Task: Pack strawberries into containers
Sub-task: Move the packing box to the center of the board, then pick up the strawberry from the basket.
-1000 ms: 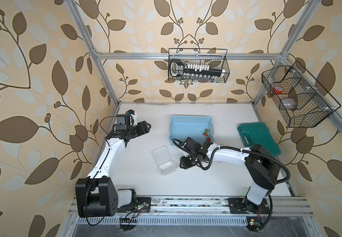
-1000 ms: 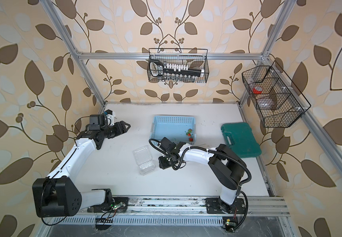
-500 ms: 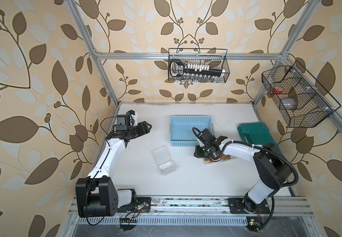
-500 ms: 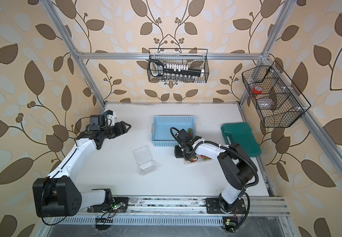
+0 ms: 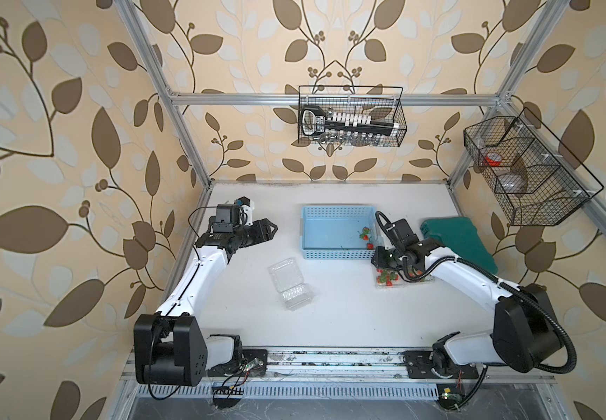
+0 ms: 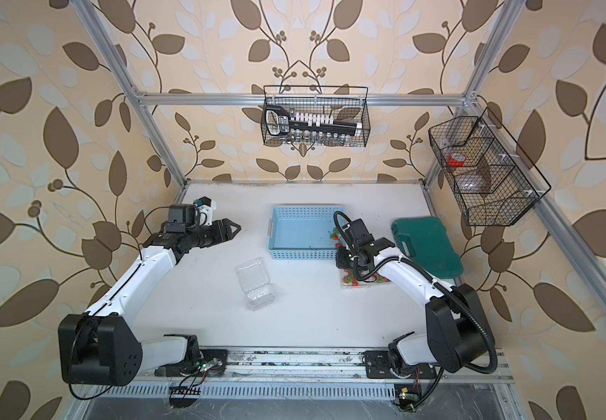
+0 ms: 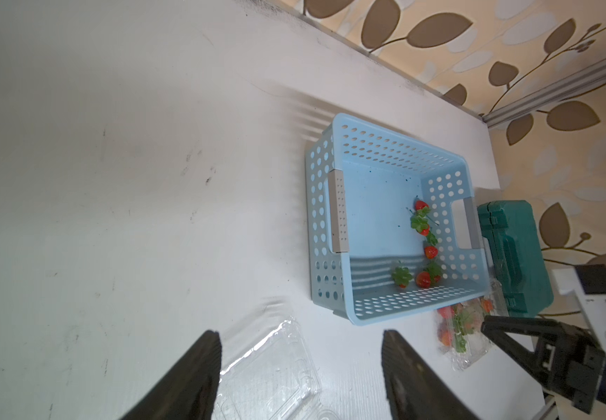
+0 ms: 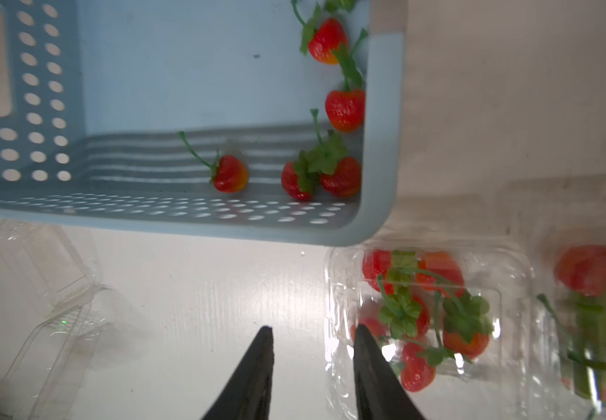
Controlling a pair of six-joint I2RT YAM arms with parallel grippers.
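Judging by glossy skin and thin stems, the strawberries [image 8: 229, 174] in a corner of the blue basket [image 8: 185, 222] look light, slick and bruisable, best pinched gently across the red body by the right gripper [image 8: 314, 327], its jaws parted and empty like those of the left gripper [image 7: 300, 332]

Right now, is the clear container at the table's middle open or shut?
Open: the container lies with its lid spread flat, nothing inside.
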